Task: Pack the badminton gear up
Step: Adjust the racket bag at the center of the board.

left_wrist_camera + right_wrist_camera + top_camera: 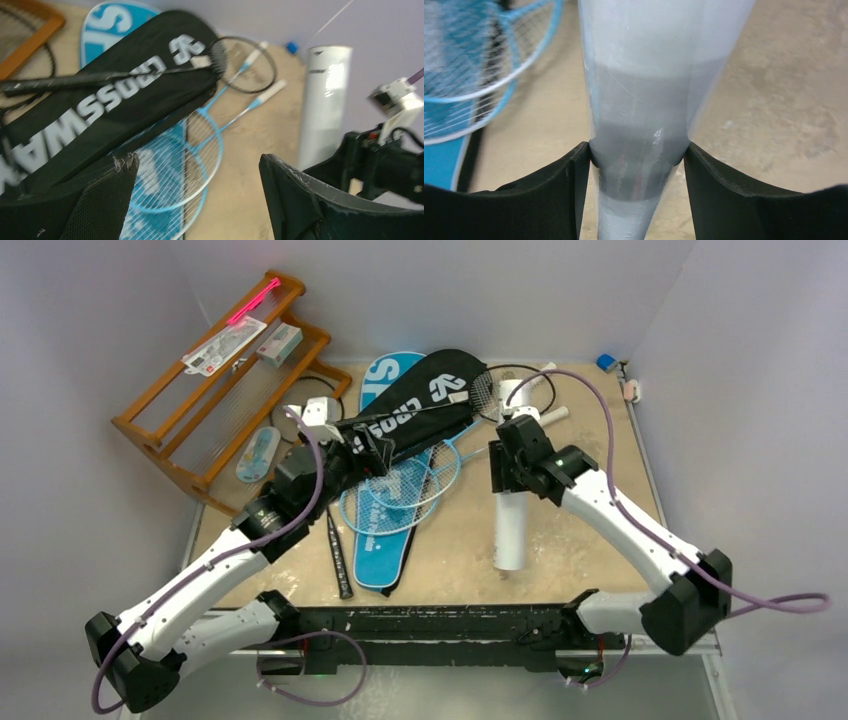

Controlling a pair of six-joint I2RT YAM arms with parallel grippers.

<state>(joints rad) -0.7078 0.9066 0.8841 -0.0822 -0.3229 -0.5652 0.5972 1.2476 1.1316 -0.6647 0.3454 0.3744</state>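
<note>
Sandy, white-dusted tabletop (450,560) is enclosed by pale lilac walls (450,290). White tube (511,530), right of centre, is clamped by right fingers (549,200). Left fingers (300,200) are spread wide, nothing held, at black cover (420,410).

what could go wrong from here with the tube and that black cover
1. The right tool pinches the smooth round white tube between two pads only, so it might slip or swing when moved.
2. The left tool stands open at the black CROSSWAY cover. A black racket lies on the cover and light-blue rackets lie below, so closing could snag strings or tip that racket off.
</note>
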